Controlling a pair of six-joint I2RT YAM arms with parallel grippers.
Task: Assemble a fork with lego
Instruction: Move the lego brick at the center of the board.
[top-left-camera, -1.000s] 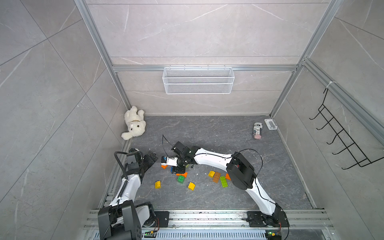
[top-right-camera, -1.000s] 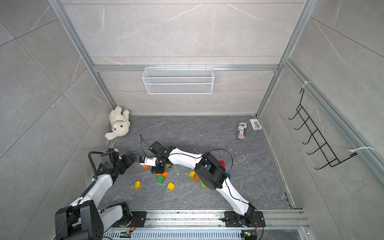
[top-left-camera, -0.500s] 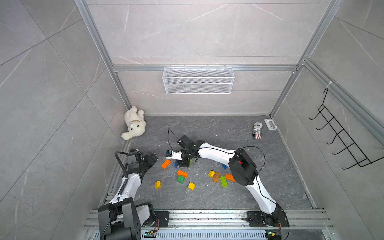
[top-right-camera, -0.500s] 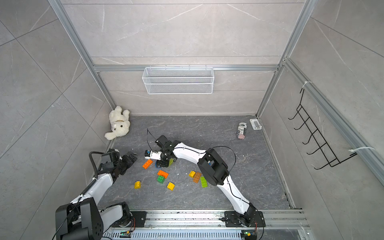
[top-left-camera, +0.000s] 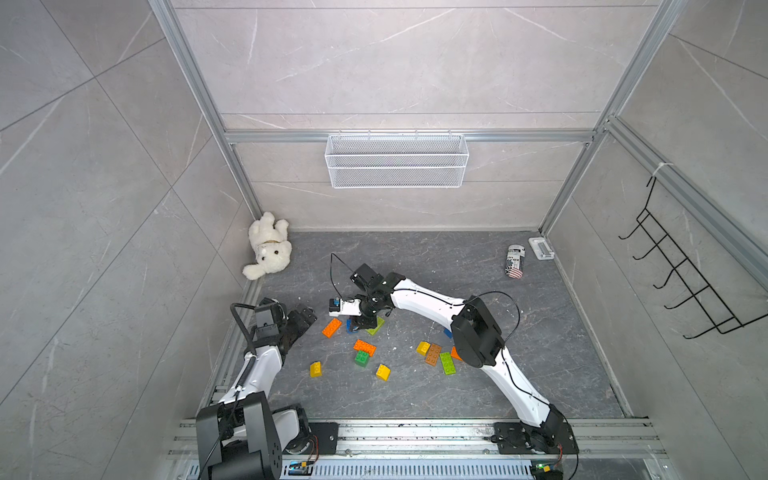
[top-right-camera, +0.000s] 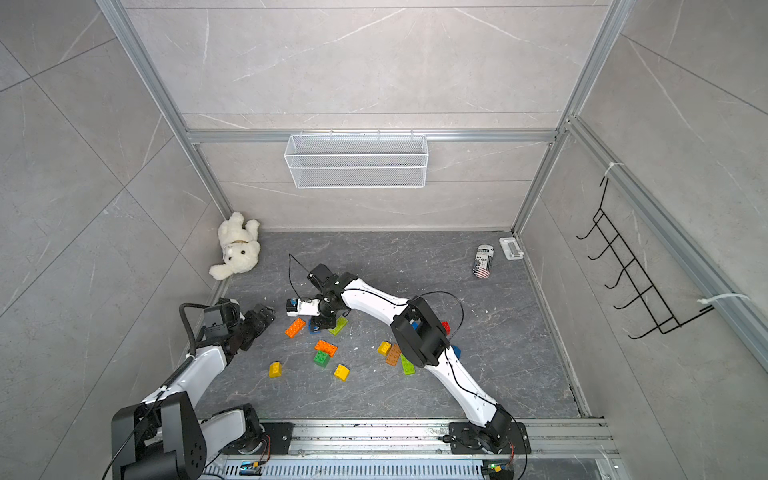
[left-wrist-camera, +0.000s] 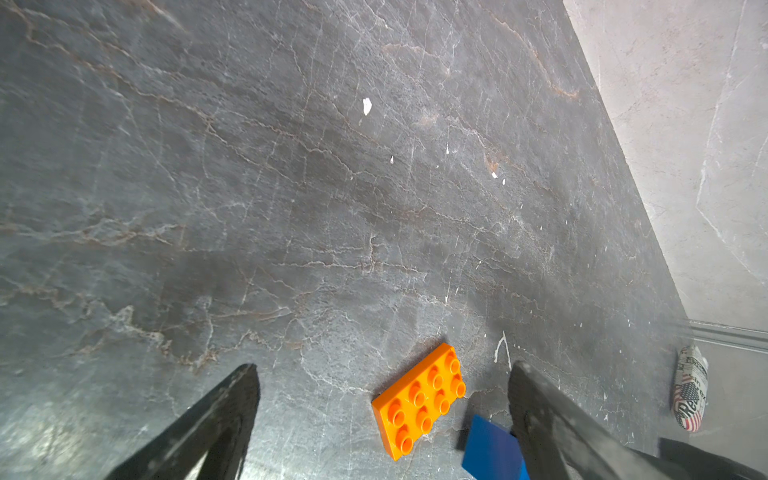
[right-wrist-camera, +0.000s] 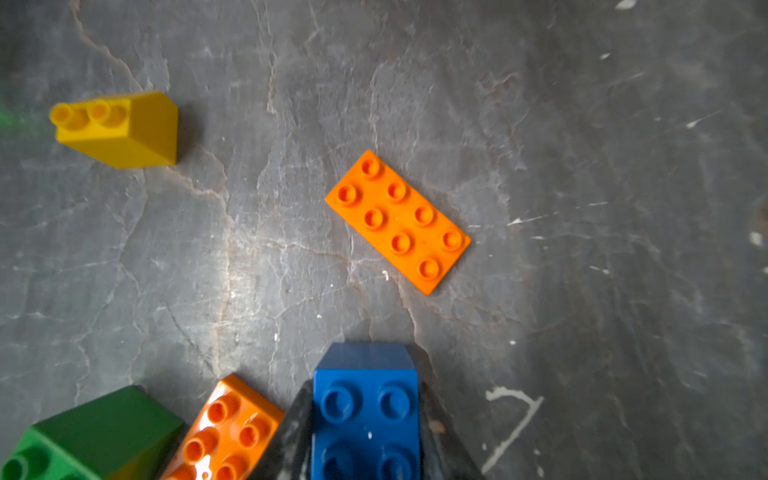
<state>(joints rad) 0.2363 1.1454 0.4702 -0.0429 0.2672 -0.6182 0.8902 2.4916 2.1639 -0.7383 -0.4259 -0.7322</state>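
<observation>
My right gripper (right-wrist-camera: 365, 388) is shut on a blue brick (right-wrist-camera: 365, 415), studs facing the wrist camera, low over the floor left of centre (top-left-camera: 350, 325). A flat orange plate (top-left-camera: 331, 327) lies just left of it, also in the right wrist view (right-wrist-camera: 397, 220). My left gripper (top-left-camera: 305, 318) is open near the left wall, pointing at that orange plate (left-wrist-camera: 419, 401), with nothing between its fingers (left-wrist-camera: 540, 415). Loose lego is scattered nearby: an orange brick (top-left-camera: 364, 346), a green one (top-left-camera: 361, 358), two yellow ones (top-left-camera: 315, 369) (top-left-camera: 382, 372), and a lime plate (top-left-camera: 376, 326) under the right wrist.
More bricks sit by the right arm's elbow: yellow (top-left-camera: 423, 348), brown (top-left-camera: 433, 354), lime (top-left-camera: 447, 363). A white teddy (top-left-camera: 268, 247) lies in the back left corner, a can (top-left-camera: 515, 261) at the back right. A wire basket (top-left-camera: 396, 160) hangs on the back wall.
My right gripper has closed on the blue brick and its wrist has drawn back a little from the brick cluster. The left arm has stayed where it was.
</observation>
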